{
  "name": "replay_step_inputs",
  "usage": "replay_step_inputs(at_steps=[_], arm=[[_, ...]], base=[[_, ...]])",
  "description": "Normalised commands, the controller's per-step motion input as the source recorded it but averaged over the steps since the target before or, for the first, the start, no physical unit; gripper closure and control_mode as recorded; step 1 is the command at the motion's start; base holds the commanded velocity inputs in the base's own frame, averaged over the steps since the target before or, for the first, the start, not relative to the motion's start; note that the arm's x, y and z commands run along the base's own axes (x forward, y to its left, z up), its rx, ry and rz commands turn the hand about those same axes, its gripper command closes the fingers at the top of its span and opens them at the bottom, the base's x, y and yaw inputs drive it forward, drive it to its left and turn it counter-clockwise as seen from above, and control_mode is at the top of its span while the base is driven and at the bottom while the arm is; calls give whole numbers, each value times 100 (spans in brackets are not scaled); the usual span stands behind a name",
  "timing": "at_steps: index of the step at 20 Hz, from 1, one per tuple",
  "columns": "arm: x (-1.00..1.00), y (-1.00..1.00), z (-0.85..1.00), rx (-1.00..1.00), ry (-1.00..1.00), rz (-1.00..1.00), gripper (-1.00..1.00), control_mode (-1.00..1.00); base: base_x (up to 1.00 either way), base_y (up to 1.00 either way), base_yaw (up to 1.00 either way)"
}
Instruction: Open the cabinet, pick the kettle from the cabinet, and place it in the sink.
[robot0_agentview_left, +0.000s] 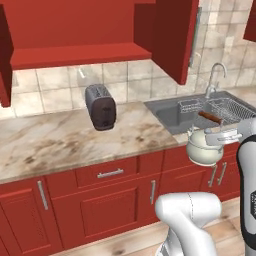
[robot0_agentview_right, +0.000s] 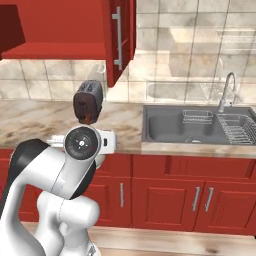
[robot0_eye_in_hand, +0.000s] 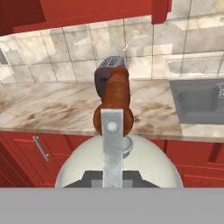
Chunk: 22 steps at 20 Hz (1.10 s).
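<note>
**Kettle held in the air in front of the counter, short of the sink**

Kettle (robot0_agentview_left: 203, 148), cream-white and round, hangs from the gripper (robot0_agentview_left: 216, 131) by the grey metal strap at the end of its reddish-brown handle bar (robot0_eye_in_hand: 116, 98), out in front of the marble counter (robot0_agentview_left: 60, 137) rather than over it. The fingers are clenched on that strap; in the hand view the bar runs straight away from the camera above the knobbed lid (robot0_eye_in_hand: 125, 146), with the pale body swelling below it. Seen from the left base camera, the kettle sits just off the front left corner of the sink (robot0_agentview_left: 167, 112), level with the counter's front edge and above the red lower cupboards (robot0_agentview_left: 110, 200).

The sink basin is a wide grey metal rectangle set into the counter. A wire dish rack (robot0_agentview_right: 239, 127) occupies its right end beside the curved chrome faucet (robot0_agentview_right: 227, 90), and a smaller wire basket (robot0_agentview_right: 197, 116) sits against the back wall; the left part of the basin floor is bare. Above and to the left of the sink, the cabinet (robot0_agentview_left: 75, 30) stands open, its red shelf (robot0_agentview_left: 75, 54) bare, and its right door (robot0_agentview_left: 175, 35) swings out over the counter close to the sink's left rim.

A grey and dark-brown toaster (robot0_agentview_left: 101, 107) stands on the counter to the left of the sink, well apart from the kettle. Between the toaster and the sink rim the marble lies free.
</note>
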Motion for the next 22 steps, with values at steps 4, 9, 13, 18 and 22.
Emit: replay_step_inputs(at_steps=[4,9,13,18,22], arm=[[0,0,0,0,0,0,100,100],[0,0,0,0,0,0,100,100],[0,0,0,0,0,0,100,100],[0,0,0,0,0,0,100,100],[0,0,0,0,0,0,100,100]], base=[[25,-57,0],[29,-54,0],[35,-43,0],[40,-41,1],[38,-43,4]])
